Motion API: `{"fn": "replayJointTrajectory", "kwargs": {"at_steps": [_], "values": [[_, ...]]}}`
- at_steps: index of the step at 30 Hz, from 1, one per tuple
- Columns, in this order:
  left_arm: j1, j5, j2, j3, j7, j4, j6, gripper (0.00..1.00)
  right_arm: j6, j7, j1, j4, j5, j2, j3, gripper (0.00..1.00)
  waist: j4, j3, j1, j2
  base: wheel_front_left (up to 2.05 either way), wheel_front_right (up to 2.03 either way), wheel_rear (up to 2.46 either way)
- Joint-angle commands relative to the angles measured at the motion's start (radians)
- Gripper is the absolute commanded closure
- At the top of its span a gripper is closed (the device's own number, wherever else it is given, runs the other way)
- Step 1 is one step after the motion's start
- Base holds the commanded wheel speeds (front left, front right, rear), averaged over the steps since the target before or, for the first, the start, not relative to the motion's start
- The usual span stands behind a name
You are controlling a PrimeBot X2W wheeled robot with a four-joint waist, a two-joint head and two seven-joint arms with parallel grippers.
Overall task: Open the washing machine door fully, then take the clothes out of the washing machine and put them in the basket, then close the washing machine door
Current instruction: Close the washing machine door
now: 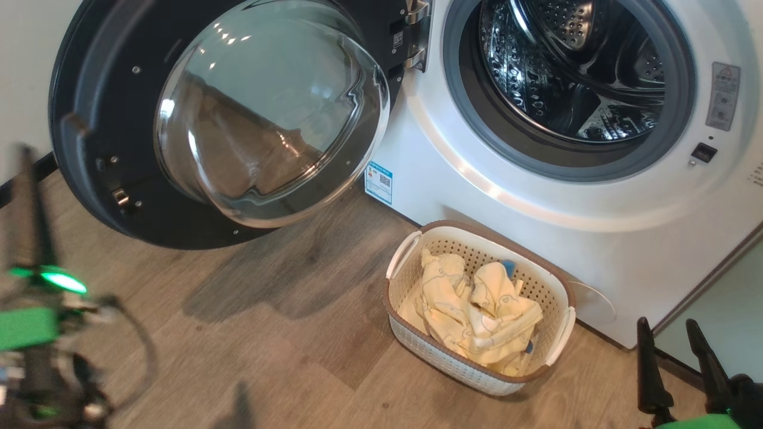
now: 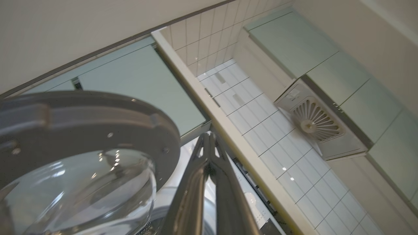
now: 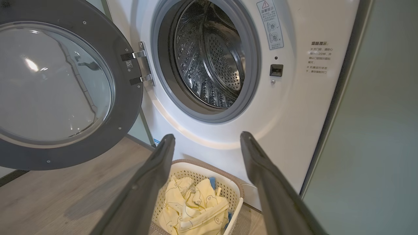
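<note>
The washing machine door (image 1: 119,179) stands swung wide open to the left, its glass bowl facing out. The white washing machine (image 1: 536,208) shows a bare steel drum (image 3: 209,58). On the floor in front of it stands the basket (image 1: 554,280), holding the pale yellow clothes (image 1: 471,304), which also lie in the basket (image 3: 233,187) as clothes (image 3: 192,209) in the right wrist view. My right gripper (image 1: 667,325) is open and empty, low at the right of the basket; its fingertips (image 3: 169,138) frame the machine front. My left gripper (image 1: 27,179), blurred, is left of the door; its fingers (image 2: 209,143) are shut on nothing beside the door rim (image 2: 81,130).
Wood floor (image 1: 268,357) stretches left of the basket, under the open door. A pale green cabinet panel (image 3: 375,147) flanks the machine on the right. The left wrist view looks up at a tiled wall (image 2: 277,137), upper cabinets and a vent grille (image 2: 315,122).
</note>
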Motion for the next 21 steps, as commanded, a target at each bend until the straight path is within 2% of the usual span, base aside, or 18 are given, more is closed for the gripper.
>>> {"fn": "replayJointTrajectory", "kwargs": {"at_steps": [1,4,6,7,10,16,19,21], "values": [[-0.072,-0.029,0.055,0.068,0.013,-0.059,-0.008,1.00,0.000,-0.007,-0.024,-0.036,-0.001,-0.017,0.016,0.00,0.000,0.001,0.0000,0.0000,0.00,0.00,0.00],[-0.130,-0.077,0.127,0.138,0.031,-0.083,-0.006,1.00,0.000,-0.007,-0.023,-0.038,-0.003,-0.017,0.016,0.00,0.001,0.002,0.0000,0.0000,0.00,0.00,0.00],[-0.174,-0.084,0.191,0.181,0.050,-0.071,0.015,1.00,0.000,-0.007,-0.023,-0.040,-0.005,-0.017,0.015,0.00,0.000,0.002,0.0000,0.0000,0.00,0.00,0.00],[-0.174,-0.084,0.191,0.181,0.050,-0.071,0.015,1.00,0.000,-0.007,-0.023,-0.040,-0.005,-0.017,0.015,0.00,0.000,0.002,0.0000,0.0000,0.00,0.00,0.00],[-0.267,-0.134,0.279,0.217,0.093,-0.010,0.059,1.00,0.000,-0.007,-0.021,-0.041,-0.006,-0.017,0.012,0.00,-0.001,0.003,0.0000,0.0000,0.00,0.00,0.00],[-0.485,-0.219,0.447,0.211,0.192,0.282,0.157,1.00,0.000,-0.007,-0.016,-0.043,-0.009,-0.017,0.012,0.00,-0.009,0.004,0.0000,0.0000,0.00,0.00,0.00],[-0.584,-0.255,0.501,0.187,0.240,0.468,0.189,1.00,0.000,-0.007,-0.017,-0.043,-0.014,-0.017,0.016,0.00,-0.020,0.009,0.0000,0.0000,0.00,0.00,0.00],[-0.649,-0.291,0.512,0.181,0.264,0.582,0.199,1.00,0.000,-0.007,-0.018,-0.042,-0.017,-0.017,0.018,0.00,-0.027,0.012,0.0000,0.0000,0.00,0.00,0.00]]}}
